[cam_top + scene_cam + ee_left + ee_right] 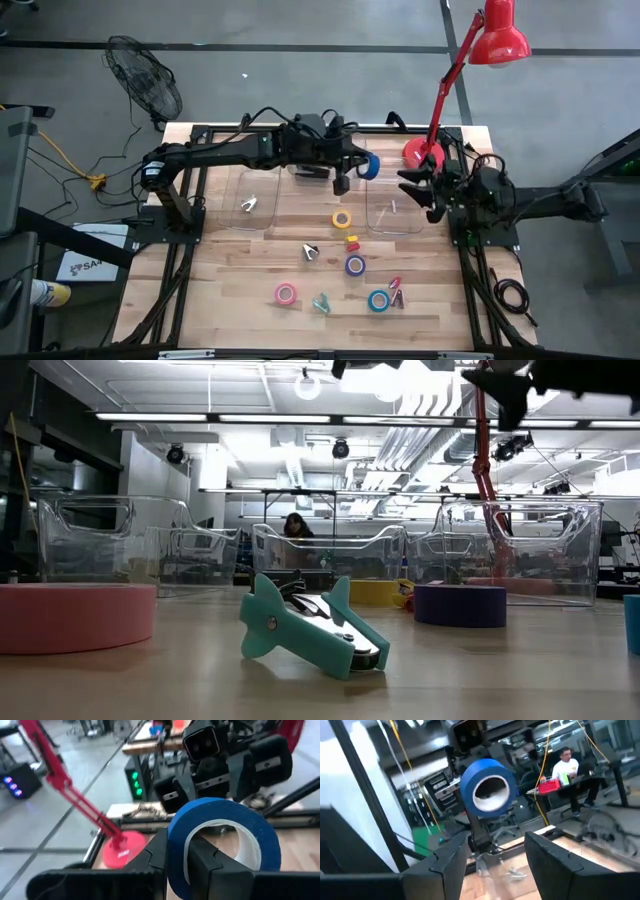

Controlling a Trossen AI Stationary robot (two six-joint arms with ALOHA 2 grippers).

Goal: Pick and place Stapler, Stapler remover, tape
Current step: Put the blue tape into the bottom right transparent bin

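A blue tape roll (371, 166) hangs in the air over the far middle of the table, with my left gripper (361, 168) shut on it. The right wrist view shows the same roll (487, 787) face on. My right gripper (413, 186) stands open just to its right, above the right clear bin (395, 212), with nothing between its fingers. Yellow (342, 219), purple (355, 265), pink (286, 294) and teal-blue (378, 300) tape rolls lie flat on the table. A teal staple remover (310, 630) lies near the front. The stapler shows partly under my left arm. My left gripper pinches the blue roll's wall (176, 851), with one finger (156, 854) outside the ring and the other finger (207, 862) in its open centre. The fingers reach about level, toward the table's right. The roll stands on edge, lifted clear of the table.
A second clear bin (255, 200) at the far left holds a silver staple remover (248, 205). More removers lie at mid-table (310, 251) and front right (397, 293). A red desk lamp (430, 150) stands at the far right corner, close behind my right gripper.
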